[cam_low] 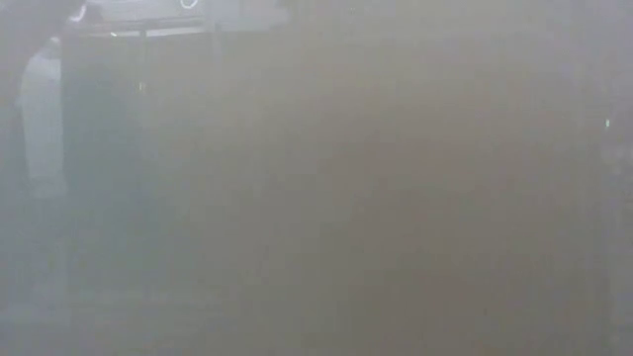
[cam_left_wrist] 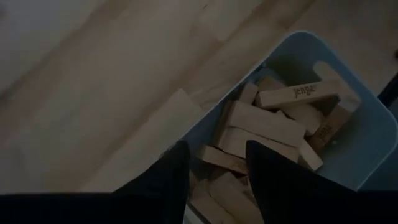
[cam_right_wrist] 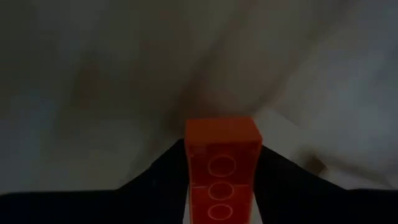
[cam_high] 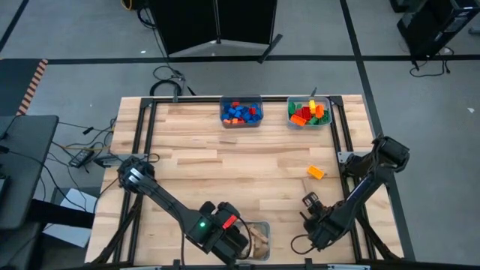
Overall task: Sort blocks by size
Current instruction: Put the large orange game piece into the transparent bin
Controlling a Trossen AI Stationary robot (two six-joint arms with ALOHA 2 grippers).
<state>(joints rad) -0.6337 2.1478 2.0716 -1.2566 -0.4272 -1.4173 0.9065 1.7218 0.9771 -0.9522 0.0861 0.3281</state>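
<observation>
Right now red brick (cam_right_wrist: 222,168) sits btwn right gripper (cam_right_wrist: 222,186) jaws.

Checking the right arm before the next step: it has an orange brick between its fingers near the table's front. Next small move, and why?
Probably lift and carry toward the far bin of mixed bricks. The right gripper is shut on the orange brick, at the near edge, far from that bin. Left gripper hangs over the wooden blocks' bin.

The low view is all grey haze; the red brick (cam_right_wrist: 221,168) is cut off at the right wrist view's edge.
</observation>
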